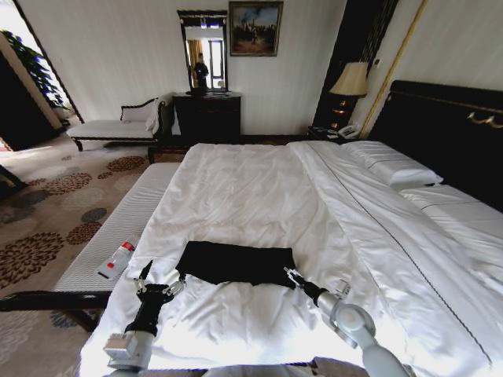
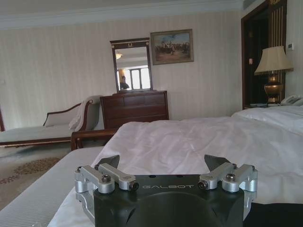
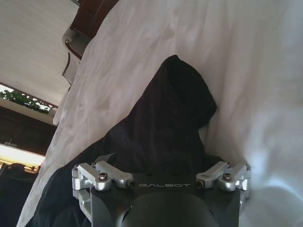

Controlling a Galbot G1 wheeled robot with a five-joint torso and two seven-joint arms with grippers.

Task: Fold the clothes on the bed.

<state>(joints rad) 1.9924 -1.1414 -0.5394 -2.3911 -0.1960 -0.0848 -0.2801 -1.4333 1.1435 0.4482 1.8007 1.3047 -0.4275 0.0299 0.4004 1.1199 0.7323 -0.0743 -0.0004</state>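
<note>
The left tool (image 1: 157, 281) hovers low over the white duvet at the near edge of the bed (image 1: 259, 188), just beside the left corner of the black T-shirt (image 1: 236, 262). Its fingers (image 2: 108, 161) stand apart and hold nothing. The right tool (image 1: 292, 276) is at the right corner of the T-shirt, touching the cloth; it is open. The T-shirt lies as a dark band across the near part of the bed. A small bottle (image 1: 118, 259) lies on the bench (image 1: 126, 228) at the left of the bed.
</note>
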